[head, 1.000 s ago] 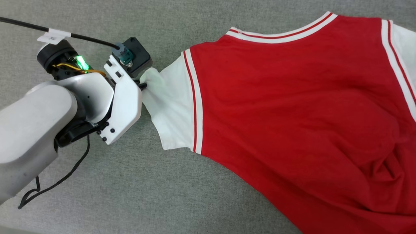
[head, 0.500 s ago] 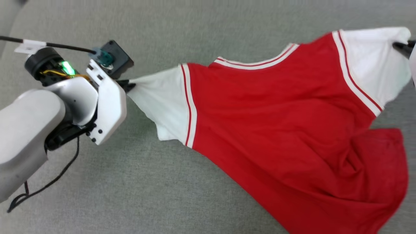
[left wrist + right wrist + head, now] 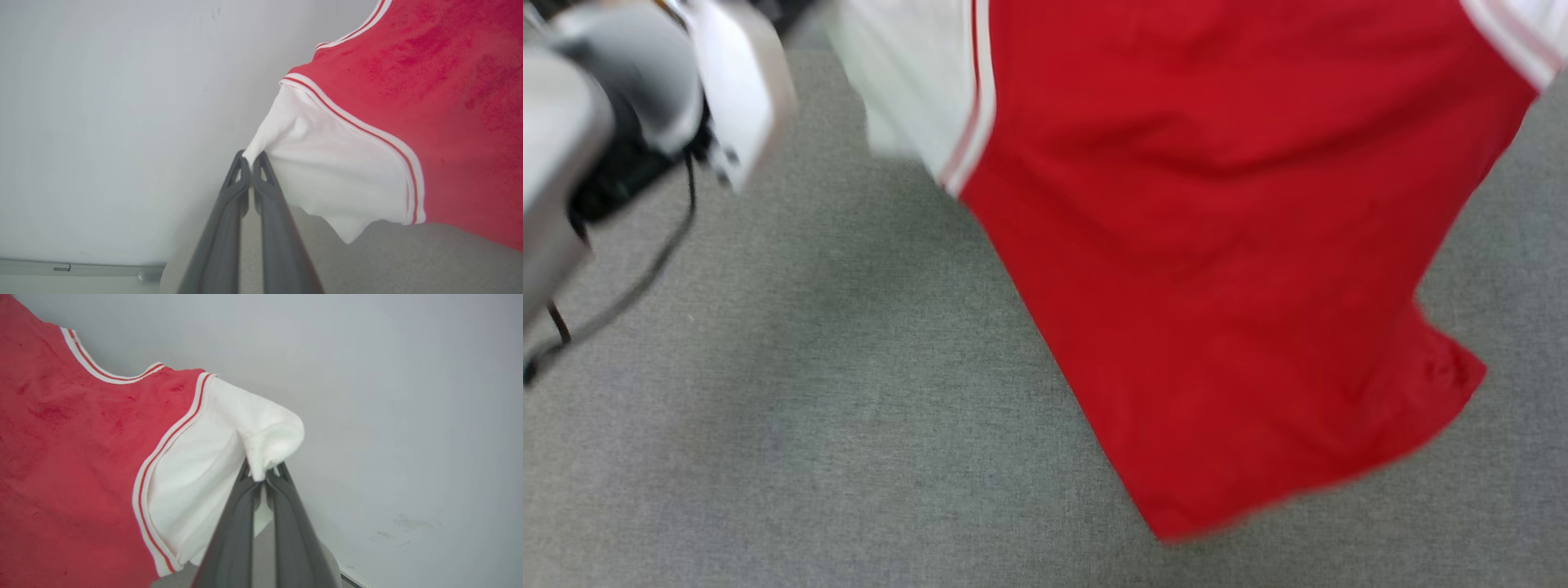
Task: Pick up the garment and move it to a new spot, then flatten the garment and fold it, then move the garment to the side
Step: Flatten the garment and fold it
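The left gripper (image 3: 250, 157) is clenched on the tip of one white sleeve (image 3: 327, 175). Its two dark fingers are pressed together with a pinch of cloth between them. The right gripper (image 3: 263, 472) is clamped on the cuff of the other sleeve (image 3: 229, 433), where the cloth bunches and folds over its fingertips.

Between the two, the garment (image 3: 1217, 245) hangs spread by its sleeves. Its striped neck trim is up near the grippers and its red body falls toward the grey surface (image 3: 768, 408). Both wrist views look past the cloth to a pale wall (image 3: 102, 122), which suggests the shirt is held well up. The head view is blurred, so I cannot tell whether the lower hem touches the surface or hangs just clear of it. The side facing the head camera is plain red.

As for progress, the pick-up looks done, since the garment is carried by both arms rather than lying down. The move to a new spot seems to be the step in hand, and nothing shows it laid down there yet. Setting it down, flattening, folding and the final shift to the side all appear to remain. The grip on both sleeves should help it go down spread rather than crumpled.
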Robot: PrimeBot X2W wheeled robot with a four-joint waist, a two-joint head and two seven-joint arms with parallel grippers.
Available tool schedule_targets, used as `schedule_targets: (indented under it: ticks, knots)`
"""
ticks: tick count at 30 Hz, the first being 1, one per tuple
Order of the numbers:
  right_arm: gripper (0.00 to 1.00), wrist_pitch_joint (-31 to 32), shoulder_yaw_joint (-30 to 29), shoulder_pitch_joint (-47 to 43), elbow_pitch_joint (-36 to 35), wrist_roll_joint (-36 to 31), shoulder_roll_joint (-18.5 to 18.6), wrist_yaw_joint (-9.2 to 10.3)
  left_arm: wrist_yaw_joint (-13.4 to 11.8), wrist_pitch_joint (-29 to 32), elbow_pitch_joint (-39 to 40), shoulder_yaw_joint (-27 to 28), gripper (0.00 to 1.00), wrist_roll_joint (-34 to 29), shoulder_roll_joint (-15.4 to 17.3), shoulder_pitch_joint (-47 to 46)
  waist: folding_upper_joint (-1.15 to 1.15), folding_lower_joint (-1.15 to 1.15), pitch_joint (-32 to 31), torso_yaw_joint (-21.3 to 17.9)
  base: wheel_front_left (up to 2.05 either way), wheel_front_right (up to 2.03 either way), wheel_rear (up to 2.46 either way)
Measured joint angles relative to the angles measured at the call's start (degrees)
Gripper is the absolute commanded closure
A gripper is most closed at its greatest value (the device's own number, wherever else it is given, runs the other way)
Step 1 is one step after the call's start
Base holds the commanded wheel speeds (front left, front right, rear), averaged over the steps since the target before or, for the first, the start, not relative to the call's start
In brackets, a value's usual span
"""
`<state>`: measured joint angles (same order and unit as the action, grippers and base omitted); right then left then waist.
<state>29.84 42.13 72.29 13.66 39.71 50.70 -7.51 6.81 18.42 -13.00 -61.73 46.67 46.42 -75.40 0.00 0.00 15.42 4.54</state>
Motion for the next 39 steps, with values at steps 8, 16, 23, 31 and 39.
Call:
schedule_targets:
  ticks: [8,16,23,31,39]
  knots:
    - [1.00,-3.3,-3.8,14.4,7.4,-5.2,-4.5,-0.01,-2.4,-5.6,-8.2,5.1,1.00,-5.7,-4.0,-13.5,0.00,0.00,4.6,-0.5,0.00,0.00,0.00]
    - [1.00,-8.2,-7.8,30.7,16.5,-14.9,-11.7,-0.01,-4.4,-11.2,-17.0,9.3,1.00,-10.4,-8.2,-28.6,0.00,0.00,11.9,-1.1,0.00,0.00,0.00]
    - [1.00,-14.6,-11.7,43.0,25.2,-22.2,-17.4,-0.01,-3.3,-14.6,-24.0,12.0,1.00,-11.7,-11.5,-40.7,0.00,0.01,18.0,-1.6,0.00,0.00,0.00]
    - [1.00,-20.9,-11.4,46.3,34.7,-24.6,-22.4,-0.01,-1.5,-18.7,-31.5,11.7,1.00,-11.6,-13.7,-43.3,0.00,0.01,22.2,-2.4,0.00,0.00,0.00]
    - [1.00,-27.0,-7.6,39.7,41.9,-21.4,-24.6,-0.01,-0.2,-23.8,-36.9,9.9,1.00,-9.8,-14.7,-36.4,0.00,0.01,23.4,-2.7,0.00,0.00,0.00]
